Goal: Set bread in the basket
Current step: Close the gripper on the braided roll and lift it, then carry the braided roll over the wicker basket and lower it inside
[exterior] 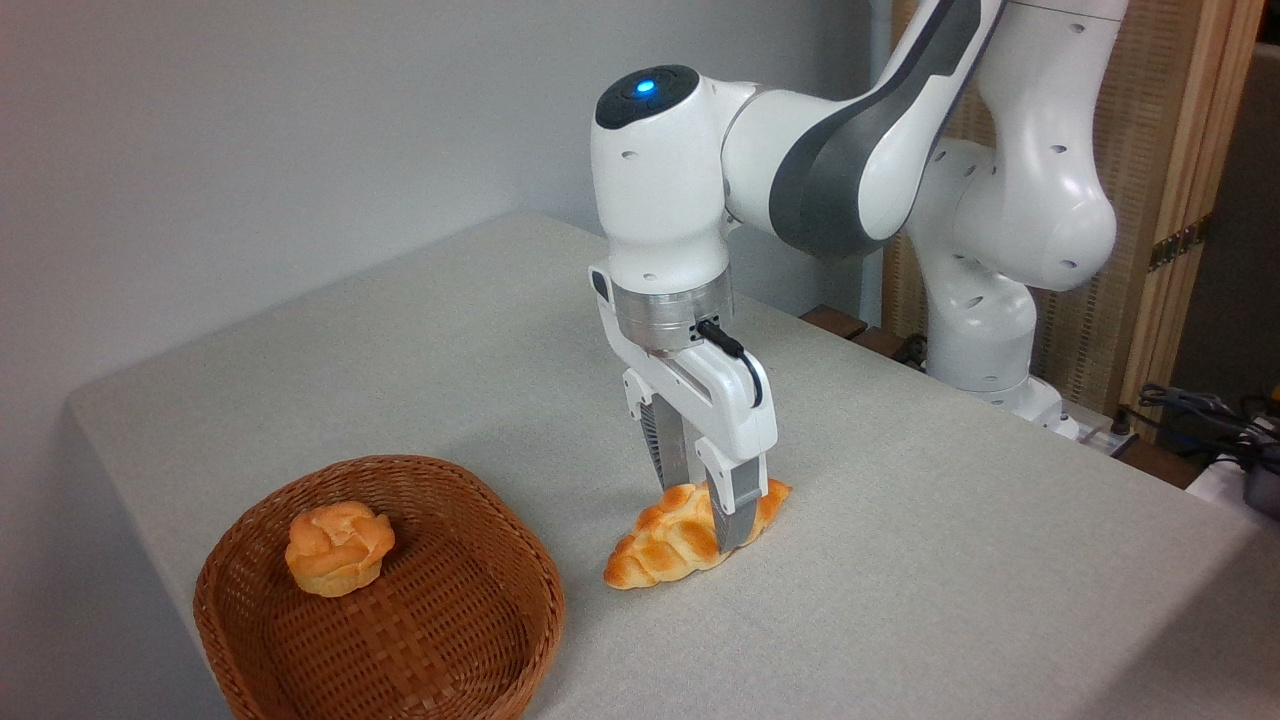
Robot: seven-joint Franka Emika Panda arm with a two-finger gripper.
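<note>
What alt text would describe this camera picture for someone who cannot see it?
A white robot arm's gripper reaches down with its fingers on either side of a braided golden bread lying on a grey table. To its left sits a round wicker basket holding a small knotted bun.

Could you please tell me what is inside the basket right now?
The basket holds one small round bun, sitting toward its back left. The rest of the woven floor is bare, though the picture's bottom edge cuts off a strip of it. The bread lies on the table outside.
</note>
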